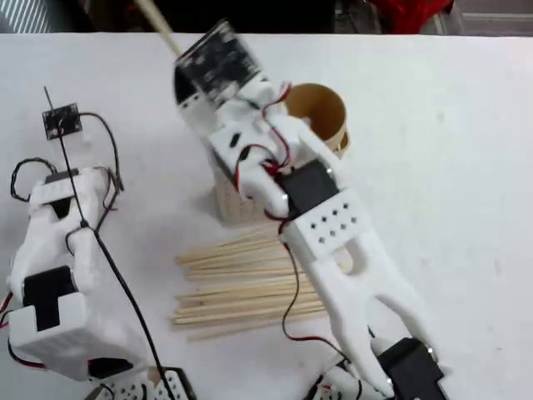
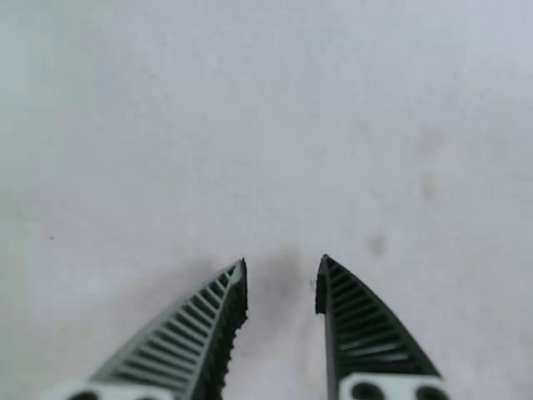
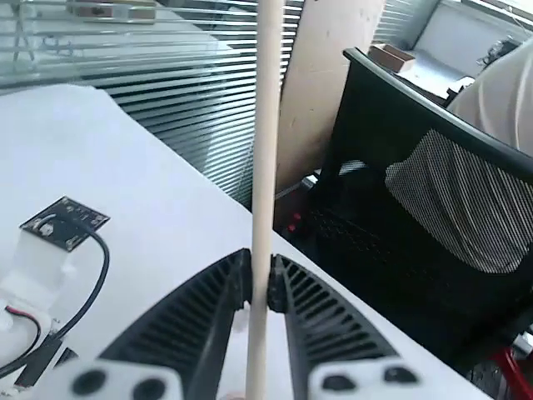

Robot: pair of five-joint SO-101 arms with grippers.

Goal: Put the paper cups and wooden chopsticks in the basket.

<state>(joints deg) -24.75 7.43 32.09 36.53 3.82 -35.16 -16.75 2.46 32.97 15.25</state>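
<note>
Chopstick [image 3: 266, 150] pinched between right fingers [image 3: 208, 317], left fingers [image 2: 200, 333] apart

Hidden and cut-off bits, mostly under the arm.
Right arm [image 1: 333, 225] covers pt of paper cup [image 1: 321, 108], w/ just rim and some wall seen; arm's wrist end is blurred. Beige ribbed obj [image 1: 231, 204] beneath it, can't tell what. Ends of chopstick pile [image 1: 241, 287] go under arm. Held chopstick [image 3: 265, 150] runs off top and btm edges in rt wrist view.

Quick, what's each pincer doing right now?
Left pincer: open, holding nothing.
Right pincer: closed on a wooden chopstick.
</note>
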